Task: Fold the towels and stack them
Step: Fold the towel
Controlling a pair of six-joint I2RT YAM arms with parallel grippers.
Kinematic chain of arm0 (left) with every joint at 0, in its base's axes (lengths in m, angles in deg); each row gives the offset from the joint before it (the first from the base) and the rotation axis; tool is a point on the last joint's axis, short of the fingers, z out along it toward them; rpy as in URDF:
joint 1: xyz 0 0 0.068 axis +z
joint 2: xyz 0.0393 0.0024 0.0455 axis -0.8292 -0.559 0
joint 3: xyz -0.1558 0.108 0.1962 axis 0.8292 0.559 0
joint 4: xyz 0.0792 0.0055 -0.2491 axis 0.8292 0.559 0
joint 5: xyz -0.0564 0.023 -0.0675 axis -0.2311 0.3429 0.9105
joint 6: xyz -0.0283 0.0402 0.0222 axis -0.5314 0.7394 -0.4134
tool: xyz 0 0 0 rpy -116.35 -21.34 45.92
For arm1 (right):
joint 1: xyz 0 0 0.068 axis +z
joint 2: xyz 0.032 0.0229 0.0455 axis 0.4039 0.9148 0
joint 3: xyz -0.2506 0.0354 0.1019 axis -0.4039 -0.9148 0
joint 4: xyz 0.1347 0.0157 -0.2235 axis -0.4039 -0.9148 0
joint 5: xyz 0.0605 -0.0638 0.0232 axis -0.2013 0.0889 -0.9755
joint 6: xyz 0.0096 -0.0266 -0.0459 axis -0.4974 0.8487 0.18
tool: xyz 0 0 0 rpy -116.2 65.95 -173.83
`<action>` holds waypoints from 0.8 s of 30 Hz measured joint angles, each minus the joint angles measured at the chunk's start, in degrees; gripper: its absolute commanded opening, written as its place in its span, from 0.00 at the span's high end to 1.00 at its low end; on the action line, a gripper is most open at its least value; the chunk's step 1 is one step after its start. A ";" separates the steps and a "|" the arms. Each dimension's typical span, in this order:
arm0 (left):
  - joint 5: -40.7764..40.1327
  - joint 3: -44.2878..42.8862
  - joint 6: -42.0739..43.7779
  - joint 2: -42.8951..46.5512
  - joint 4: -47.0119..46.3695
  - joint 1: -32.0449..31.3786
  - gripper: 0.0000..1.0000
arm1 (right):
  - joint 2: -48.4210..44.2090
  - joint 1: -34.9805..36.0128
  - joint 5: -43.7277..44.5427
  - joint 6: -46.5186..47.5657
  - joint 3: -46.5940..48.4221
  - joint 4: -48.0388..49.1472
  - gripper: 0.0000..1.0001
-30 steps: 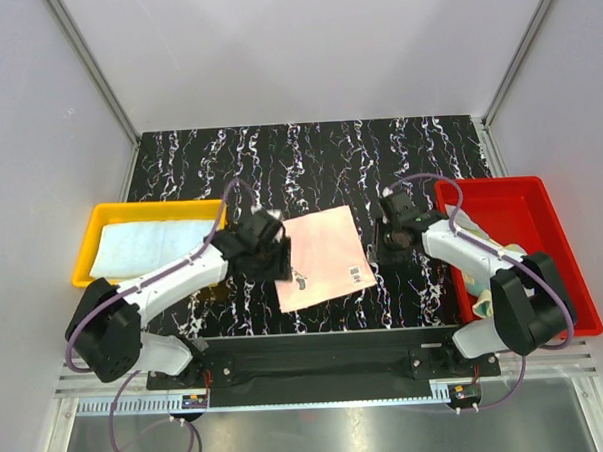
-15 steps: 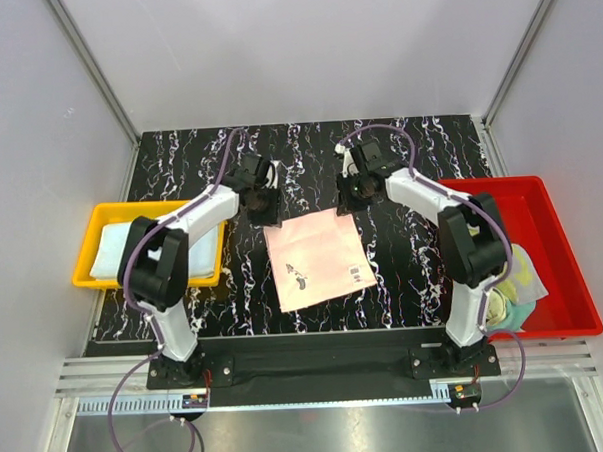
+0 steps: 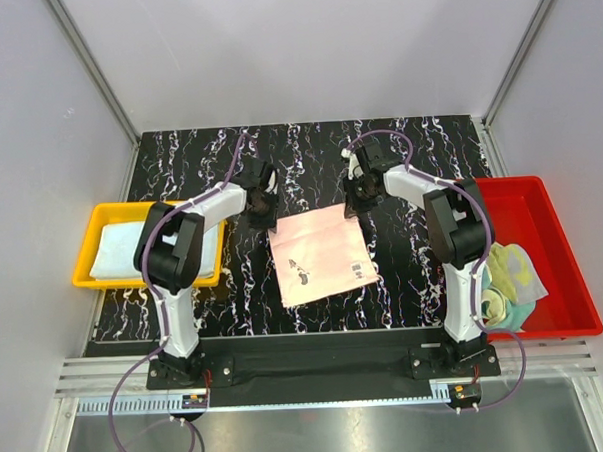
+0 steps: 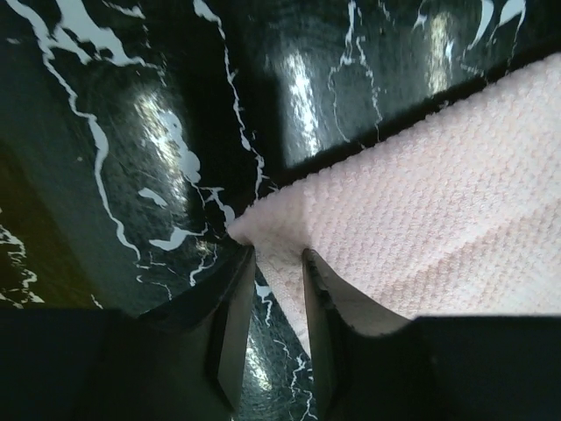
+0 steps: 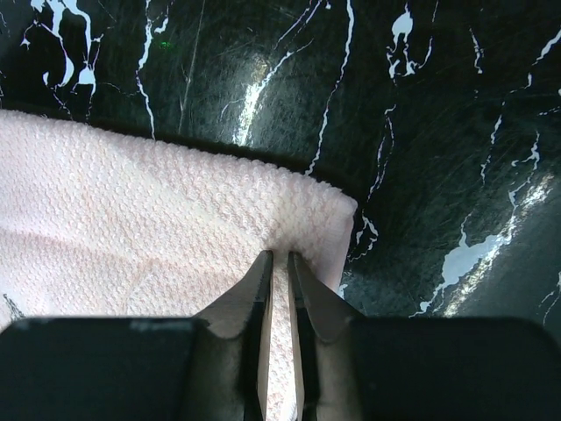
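Item: pink towel [image 3: 320, 253], lying flat mid-worktop [image 3: 308, 146], between a yellow tray [image 3: 101, 209] and a red tray [image 3: 540, 182]. Grip: left jaws narrow, parted around the towel's far left corner; right jaws almost closed on a pinch of cloth at the far right corner. Handling, as judged: raise both corners level and together, carry them toward the near edge, and lay edge on edge without skewing or dragging the cloth.

Both arms extended fwd; L gripper [image 4: 276, 263] part open & R gripper [image 5: 280, 259] pinched.
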 measured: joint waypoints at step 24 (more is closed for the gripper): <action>6.40 -10.08 -0.59 2.86 1.29 0.59 0.91 | -1.11 -1.07 -0.09 -4.33 -3.02 4.24 0.89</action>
